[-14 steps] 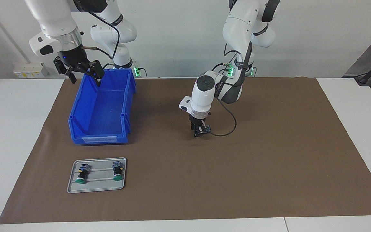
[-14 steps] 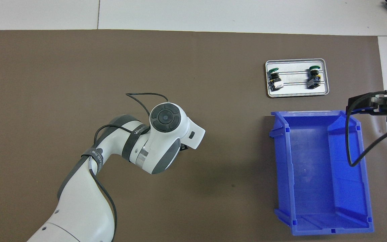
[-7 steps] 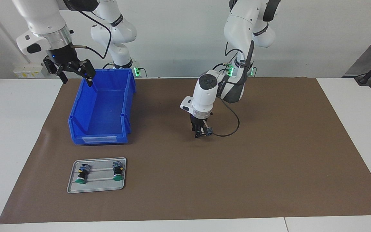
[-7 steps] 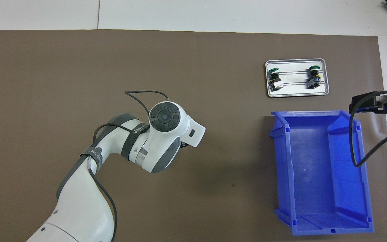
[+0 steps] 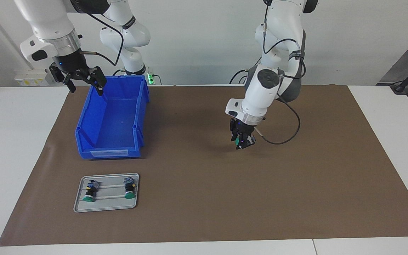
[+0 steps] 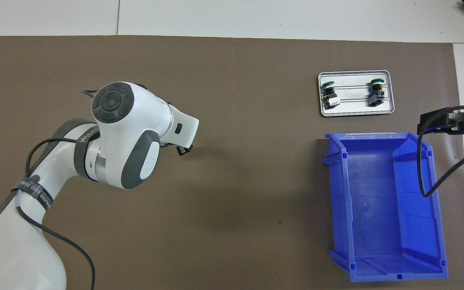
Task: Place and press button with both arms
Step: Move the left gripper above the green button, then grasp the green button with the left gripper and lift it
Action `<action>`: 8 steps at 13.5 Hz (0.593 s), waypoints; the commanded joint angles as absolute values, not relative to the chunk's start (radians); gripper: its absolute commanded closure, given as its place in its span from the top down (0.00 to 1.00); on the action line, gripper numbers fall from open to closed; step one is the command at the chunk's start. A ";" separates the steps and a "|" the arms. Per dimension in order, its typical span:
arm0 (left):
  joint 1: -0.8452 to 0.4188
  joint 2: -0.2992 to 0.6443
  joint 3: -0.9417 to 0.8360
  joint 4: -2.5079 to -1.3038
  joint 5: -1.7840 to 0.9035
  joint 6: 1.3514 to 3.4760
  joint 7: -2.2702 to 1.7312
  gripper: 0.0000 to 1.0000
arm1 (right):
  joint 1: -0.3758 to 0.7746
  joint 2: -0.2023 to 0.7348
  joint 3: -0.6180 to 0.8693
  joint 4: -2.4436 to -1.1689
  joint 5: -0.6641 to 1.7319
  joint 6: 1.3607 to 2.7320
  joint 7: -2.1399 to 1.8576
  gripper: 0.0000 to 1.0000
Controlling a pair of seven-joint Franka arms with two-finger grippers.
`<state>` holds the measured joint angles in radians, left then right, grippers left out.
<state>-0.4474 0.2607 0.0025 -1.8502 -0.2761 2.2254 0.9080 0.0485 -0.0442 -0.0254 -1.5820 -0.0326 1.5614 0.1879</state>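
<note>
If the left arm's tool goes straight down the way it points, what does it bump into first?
Probably the bare brown mat. The left tool, holding a button, points down with nothing else seen under it.

A white counter (image 5: 16,141) carries a wide brown mat (image 5: 225,198). On the mat, toward the right arm's end, sit an open blue plastic bin (image 5: 110,117) and, farther from the robots, a small grey metal tray (image 5: 106,193).

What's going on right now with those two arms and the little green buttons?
Left pincer shut on a button, raised over bare mat. Right pincer open, waiting over the blue bin. Two more buttons on the tray. Nothing in the way.
</note>
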 commanded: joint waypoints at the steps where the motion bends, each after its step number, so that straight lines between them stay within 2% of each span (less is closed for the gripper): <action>1: -0.368 0.206 -0.006 -1.945 -0.478 2.232 1.079 0.00 | 0.043 -0.043 -0.025 -1.569 -0.017 1.542 0.172 1.00; 4: -0.284 0.154 -0.006 -2.078 -0.807 2.278 1.372 0.00 | 0.049 -0.044 -0.021 -1.569 -0.009 1.543 0.170 1.00; 6: -0.290 0.111 -0.005 -2.208 -1.082 2.404 1.617 0.00 | 0.054 -0.044 -0.021 -1.569 -0.009 1.543 0.170 1.00; 8: -0.305 0.095 -0.008 -2.253 -1.309 2.448 1.780 0.00 | 0.054 -0.045 -0.021 -1.569 -0.009 1.543 0.170 1.00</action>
